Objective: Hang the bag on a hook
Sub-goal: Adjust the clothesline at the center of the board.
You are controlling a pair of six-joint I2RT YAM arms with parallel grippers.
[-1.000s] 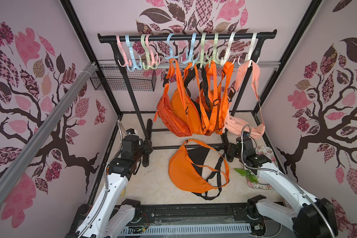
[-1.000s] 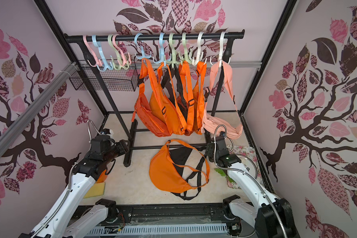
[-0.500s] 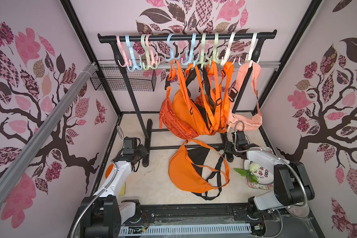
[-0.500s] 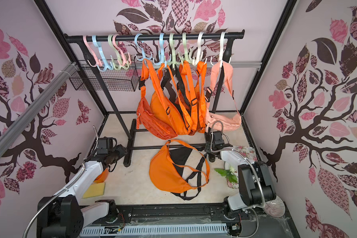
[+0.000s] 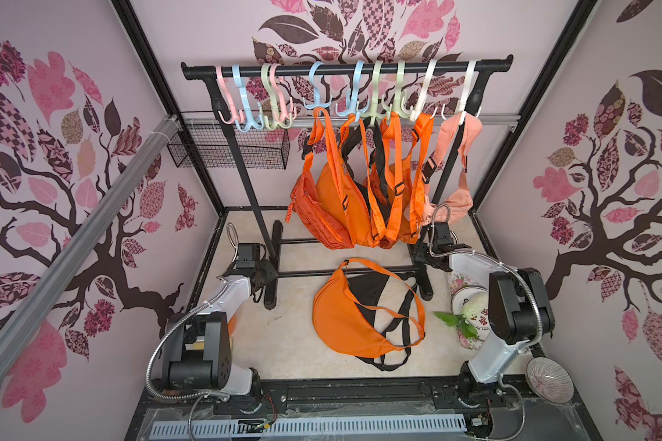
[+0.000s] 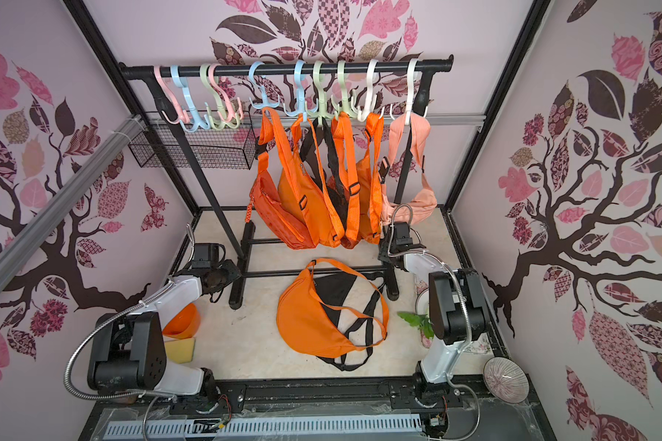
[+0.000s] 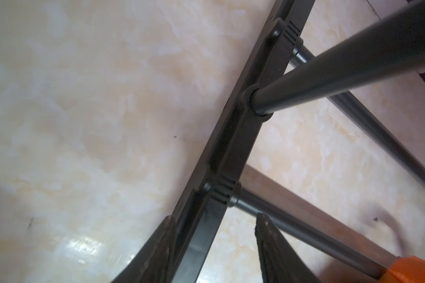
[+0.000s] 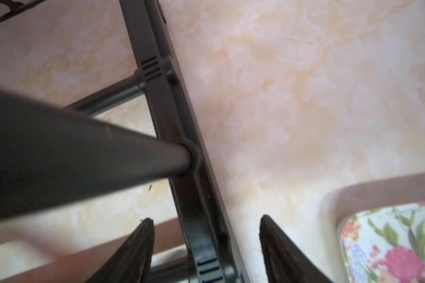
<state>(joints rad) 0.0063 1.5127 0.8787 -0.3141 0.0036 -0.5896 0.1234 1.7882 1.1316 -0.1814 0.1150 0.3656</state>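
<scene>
arms vs 1 s ago: both were stretching out over the table [image 5: 283,343]; now they are folding back, elbows up near the front.
hands vs 1 s ago: left hand [image 7: 214,219] and right hand [image 8: 205,218] are sitting lower, down at the rack's feet.
hanging bags vs 0.5 s ago: hanging orange bags [image 5: 333,206] and peach bag [image 5: 455,198] were swinging; now they are hanging straighter off the rail [image 5: 337,67].
unchanged: orange bag [image 5: 341,324] is lying in the same spot as before.
task bag: the orange bag is lying flat on the table in front of the rack, between the two arms, straps loose over it, not on any hook.
free hooks [image 5: 241,97]: pastel ones are hanging unloaded at the rail's left end.
left hand: fingers are standing apart, straddling the left foot [image 7: 231,147]; one finger is just beside its edge; gripping nothing.
right hand: fingers are standing wide, hovering over the right foot [image 8: 168,110]; holding nothing.
wire basket [image 5: 226,149]: hanging behind the rack's left post.
orange bowl [image 6: 180,322]: sitting under the left arm; yellow sponge [image 6: 178,349] is lying just beside it, outside.
floral tray [image 8: 390,245]: sitting by the right foot; a flower sprig [image 5: 451,319] is lying over a dish there, and the right arm is hiding part.
ribbed bowl [image 5: 550,380]: sitting at the front right corner.
</scene>
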